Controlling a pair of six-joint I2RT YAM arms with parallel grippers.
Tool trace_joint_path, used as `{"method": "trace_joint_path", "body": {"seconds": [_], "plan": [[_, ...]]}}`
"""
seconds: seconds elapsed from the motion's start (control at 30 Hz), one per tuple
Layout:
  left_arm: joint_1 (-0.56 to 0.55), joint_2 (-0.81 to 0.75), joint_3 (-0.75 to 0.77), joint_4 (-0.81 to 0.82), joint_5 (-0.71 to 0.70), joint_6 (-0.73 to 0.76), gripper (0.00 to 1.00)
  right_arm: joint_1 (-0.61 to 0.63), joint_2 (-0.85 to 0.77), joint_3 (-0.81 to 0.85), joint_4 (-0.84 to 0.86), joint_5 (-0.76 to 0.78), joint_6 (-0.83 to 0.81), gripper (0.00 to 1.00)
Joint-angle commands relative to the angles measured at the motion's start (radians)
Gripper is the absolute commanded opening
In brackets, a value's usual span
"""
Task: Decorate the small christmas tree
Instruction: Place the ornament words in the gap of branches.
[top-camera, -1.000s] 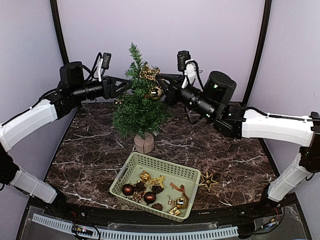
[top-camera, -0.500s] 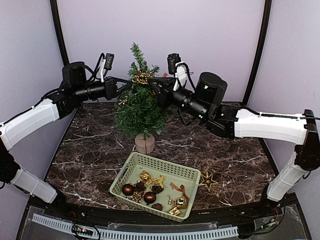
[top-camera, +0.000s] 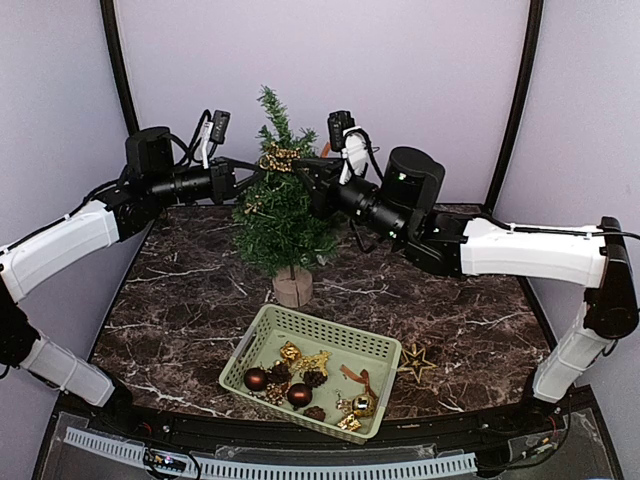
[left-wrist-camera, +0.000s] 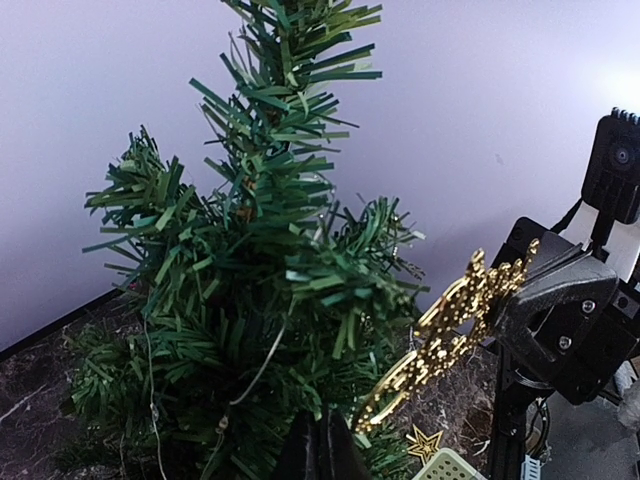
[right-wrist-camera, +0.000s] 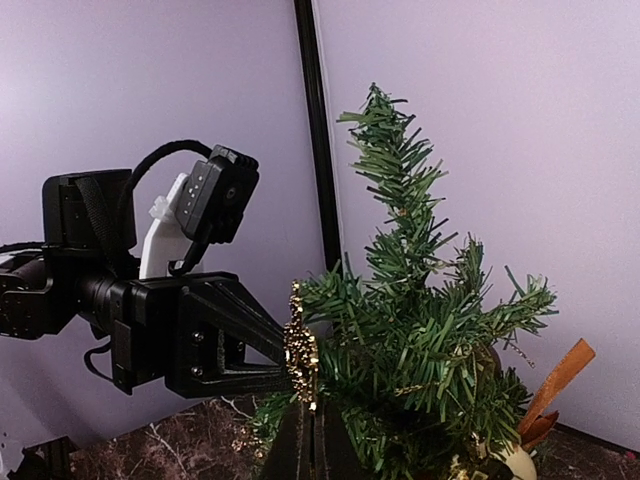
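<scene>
Since a second before, our left gripper (top-camera: 248, 173) had snapped closed, and both arms had pressed in on the small christmas tree (top-camera: 275, 215) near the worktop's (top-camera: 180, 270) far edge. Our right gripper (top-camera: 305, 170) was clamped on a gold glitter ornament (top-camera: 278, 157). Bristly needles hid what the left pinched. Near the front edge sat a latticed green basket (top-camera: 372, 345) of glossy baubles (top-camera: 256, 379), with a gold star (top-camera: 415, 362) beside it.
</scene>
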Motion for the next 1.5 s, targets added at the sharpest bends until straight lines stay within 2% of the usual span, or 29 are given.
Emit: {"method": "trace_joint_path", "body": {"seconds": [0.0, 0.53, 0.83, 1.17, 1.47], "plan": [[-0.001, -0.027, -0.032, -0.014, 0.008, 0.012, 0.0, 0.01, 0.027, 0.045, 0.032, 0.04, -0.014, 0.0], [-0.001, -0.02, -0.029, -0.015, 0.015, 0.016, 0.0, 0.011, 0.078, 0.135, 0.028, -0.033, 0.01, 0.0], [-0.001, -0.021, -0.028, -0.011, 0.012, 0.017, 0.0, 0.012, 0.124, 0.212, -0.043, 0.021, 0.036, 0.0], [-0.001, -0.025, -0.031, -0.015, 0.009, 0.022, 0.0, 0.01, 0.118, 0.209, -0.06, 0.104, 0.108, 0.0], [-0.001, -0.026, -0.031, -0.014, 0.007, 0.019, 0.0, 0.011, 0.125, 0.233, -0.085, 0.119, 0.166, 0.0]]}}
